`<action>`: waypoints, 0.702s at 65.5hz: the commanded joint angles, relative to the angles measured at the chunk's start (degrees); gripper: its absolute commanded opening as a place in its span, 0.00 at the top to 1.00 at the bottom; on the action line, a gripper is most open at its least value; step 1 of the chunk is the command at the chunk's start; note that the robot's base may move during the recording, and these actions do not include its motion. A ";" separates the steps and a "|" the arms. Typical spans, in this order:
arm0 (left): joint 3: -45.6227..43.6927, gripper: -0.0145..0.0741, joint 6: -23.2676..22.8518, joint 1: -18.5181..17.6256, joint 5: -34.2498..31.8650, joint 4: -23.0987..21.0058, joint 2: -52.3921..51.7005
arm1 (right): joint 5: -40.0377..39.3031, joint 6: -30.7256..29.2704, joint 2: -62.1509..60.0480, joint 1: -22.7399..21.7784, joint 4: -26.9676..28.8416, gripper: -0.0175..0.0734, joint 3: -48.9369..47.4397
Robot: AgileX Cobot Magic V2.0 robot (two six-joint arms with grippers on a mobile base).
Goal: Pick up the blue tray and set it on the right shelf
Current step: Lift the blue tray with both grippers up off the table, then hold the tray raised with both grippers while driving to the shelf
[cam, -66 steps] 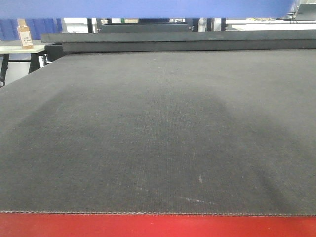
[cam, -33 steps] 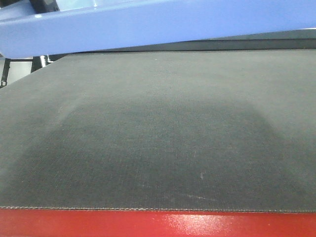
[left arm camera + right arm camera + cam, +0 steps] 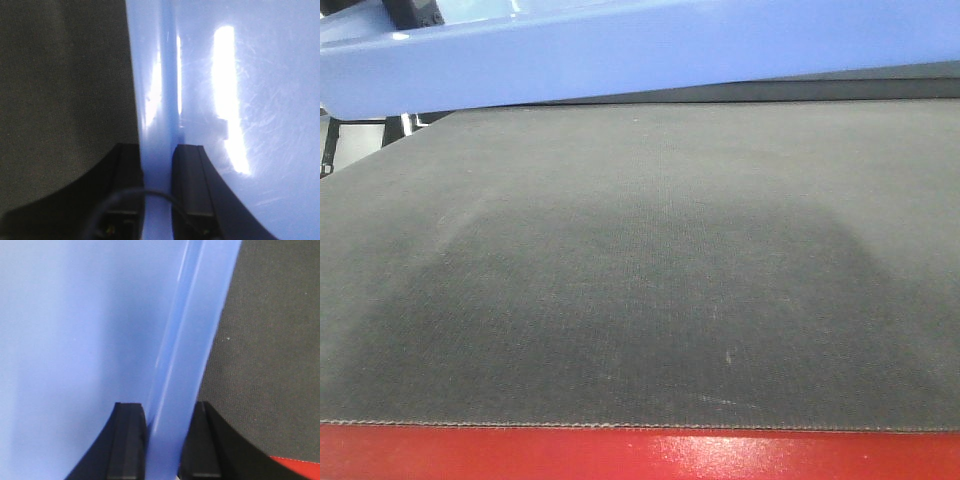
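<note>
The blue tray (image 3: 650, 55) hangs across the top of the front view, above the dark grey mat, its left end lower than its right. My left gripper (image 3: 157, 150) is shut on the tray's left rim (image 3: 160, 100), one finger on each side of the rim. My right gripper (image 3: 167, 410) is shut on the tray's right rim (image 3: 195, 330) in the same way. The glossy tray floor (image 3: 260, 100) fills part of both wrist views. The right shelf is out of view.
A dark grey woven mat (image 3: 640, 280) covers the table under the tray. A red table edge (image 3: 640, 455) runs along the front. A dark raised ledge (image 3: 840, 88) shows at the back, just under the tray.
The tray has come lower in the front view over the last second, tilting left end down, and now hides the background behind the table. Little differs since half a second ago.
</note>
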 commanded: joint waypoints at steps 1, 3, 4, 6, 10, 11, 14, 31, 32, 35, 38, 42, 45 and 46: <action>-1.23 0.88 2.11 -0.82 6.14 0.89 -1.90 | -4.55 -1.47 -1.54 0.12 -1.95 0.75 -1.74; -1.23 0.88 2.11 -0.82 6.14 0.89 -1.90 | -4.55 -1.47 -1.54 0.12 -1.95 0.75 -1.74; -1.23 0.88 2.11 -0.82 6.14 0.89 -1.90 | -4.55 -1.47 -1.54 0.12 -1.95 0.75 -1.74; -1.23 0.88 2.11 -0.82 6.14 0.89 -1.90 | -4.54 -1.47 -1.54 0.12 -1.88 0.75 -1.74; -1.23 0.88 2.11 -0.82 6.14 0.89 -1.90 | -4.54 -1.47 -1.54 0.12 -1.88 0.75 -1.74; -1.23 0.88 2.11 -0.82 6.14 0.89 -1.90 | -4.54 -1.47 -1.54 0.12 -1.88 0.75 -1.74; -1.23 0.88 2.11 -0.82 6.14 0.89 -1.90 | -4.54 -1.47 -1.54 0.07 -1.88 0.75 -1.74; -1.23 0.88 2.11 -0.82 6.14 0.89 -1.90 | -4.54 -1.47 -1.54 0.07 -1.88 0.75 -1.74; -1.23 0.88 2.11 -0.82 6.14 0.89 -1.90 | -4.54 -1.47 -1.54 0.07 -1.88 0.75 -1.74; -1.23 0.88 2.11 -0.82 6.14 0.89 -1.90 | -4.54 -1.47 -1.54 0.07 -1.88 0.75 -1.74; -1.23 0.88 2.11 -0.82 6.14 0.89 -1.90 | -4.54 -1.47 -1.54 0.07 -1.88 0.75 -1.74; -1.23 0.89 2.11 -0.82 6.14 0.89 -1.90 | -4.54 -1.47 -1.54 0.07 -1.88 0.75 -1.74; -1.23 0.89 2.11 -0.82 6.14 0.89 -1.90 | -4.54 -1.47 -1.54 0.07 -1.88 0.75 -1.74; -1.23 0.89 2.11 -0.82 6.14 0.89 -1.90 | -4.54 -1.47 -1.54 0.07 -1.88 0.75 -1.74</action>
